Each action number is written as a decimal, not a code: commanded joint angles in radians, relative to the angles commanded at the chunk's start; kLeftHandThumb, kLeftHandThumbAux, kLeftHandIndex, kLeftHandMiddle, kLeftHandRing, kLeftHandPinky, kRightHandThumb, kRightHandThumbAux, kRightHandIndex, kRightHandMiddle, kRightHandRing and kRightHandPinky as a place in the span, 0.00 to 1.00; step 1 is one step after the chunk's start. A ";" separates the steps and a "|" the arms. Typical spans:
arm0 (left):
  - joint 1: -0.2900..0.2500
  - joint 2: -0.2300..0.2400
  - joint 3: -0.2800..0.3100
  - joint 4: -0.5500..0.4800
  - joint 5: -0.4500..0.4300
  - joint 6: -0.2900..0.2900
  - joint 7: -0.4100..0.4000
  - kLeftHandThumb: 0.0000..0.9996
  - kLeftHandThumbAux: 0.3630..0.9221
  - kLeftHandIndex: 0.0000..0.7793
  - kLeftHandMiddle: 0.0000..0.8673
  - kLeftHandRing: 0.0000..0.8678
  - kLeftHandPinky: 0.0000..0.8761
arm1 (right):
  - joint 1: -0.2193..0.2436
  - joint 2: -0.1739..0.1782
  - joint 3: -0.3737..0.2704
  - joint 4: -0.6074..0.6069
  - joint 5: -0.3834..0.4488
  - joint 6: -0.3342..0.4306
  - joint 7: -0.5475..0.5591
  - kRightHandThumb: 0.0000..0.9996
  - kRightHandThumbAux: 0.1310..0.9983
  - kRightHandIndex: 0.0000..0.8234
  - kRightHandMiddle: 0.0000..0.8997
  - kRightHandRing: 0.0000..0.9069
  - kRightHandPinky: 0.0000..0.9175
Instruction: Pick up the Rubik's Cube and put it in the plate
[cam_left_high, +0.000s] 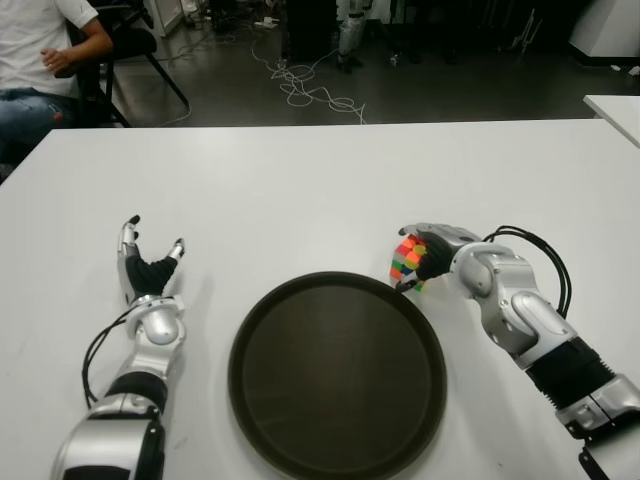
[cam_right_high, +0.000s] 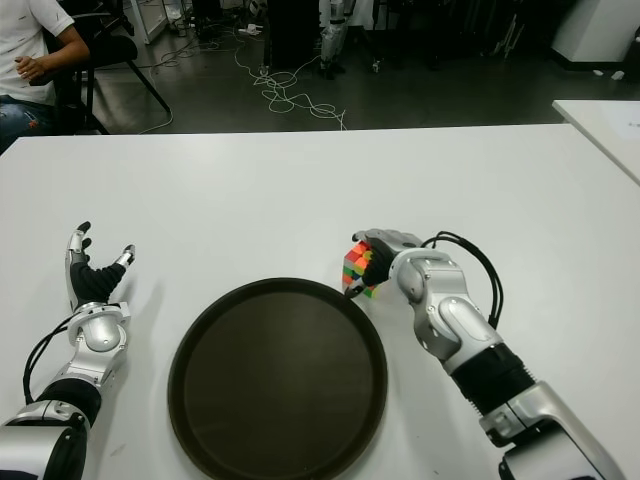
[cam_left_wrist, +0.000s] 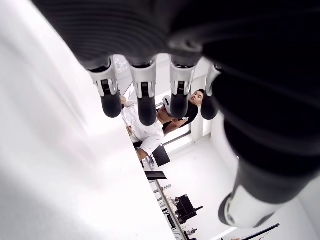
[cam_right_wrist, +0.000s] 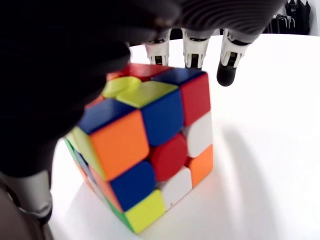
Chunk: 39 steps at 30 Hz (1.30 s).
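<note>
The multicoloured Rubik's Cube (cam_left_high: 404, 263) is on the white table (cam_left_high: 300, 190), just beyond the far right rim of the round dark plate (cam_left_high: 338, 372). My right hand (cam_left_high: 418, 258) is open around the cube. In the right wrist view the fingers (cam_right_wrist: 194, 50) are at the far side of the cube (cam_right_wrist: 145, 150) and the thumb is at its near side. The cube sits flat on the table. My left hand (cam_left_high: 150, 258) is open to the left of the plate, fingers pointing away across the table and holding nothing.
A seated person (cam_left_high: 40, 60) and a black chair are beyond the table's far left corner. Cables (cam_left_high: 310, 90) lie on the floor behind the table. The corner of another white table (cam_left_high: 615, 105) shows at the far right.
</note>
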 joint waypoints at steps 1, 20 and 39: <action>0.000 0.001 0.000 0.000 -0.001 0.000 -0.001 0.00 0.72 0.10 0.13 0.12 0.10 | 0.001 0.001 0.000 -0.001 0.000 0.002 0.000 0.00 0.63 0.09 0.11 0.07 0.03; 0.001 -0.002 0.010 0.001 -0.014 -0.005 -0.008 0.00 0.68 0.12 0.14 0.13 0.10 | -0.009 0.005 0.006 0.025 0.000 0.009 0.012 0.00 0.60 0.09 0.11 0.07 0.02; 0.006 0.008 -0.007 -0.002 0.010 -0.005 -0.004 0.00 0.67 0.11 0.12 0.11 0.10 | -0.010 0.014 0.006 0.038 0.022 -0.014 0.028 0.00 0.61 0.09 0.11 0.07 0.02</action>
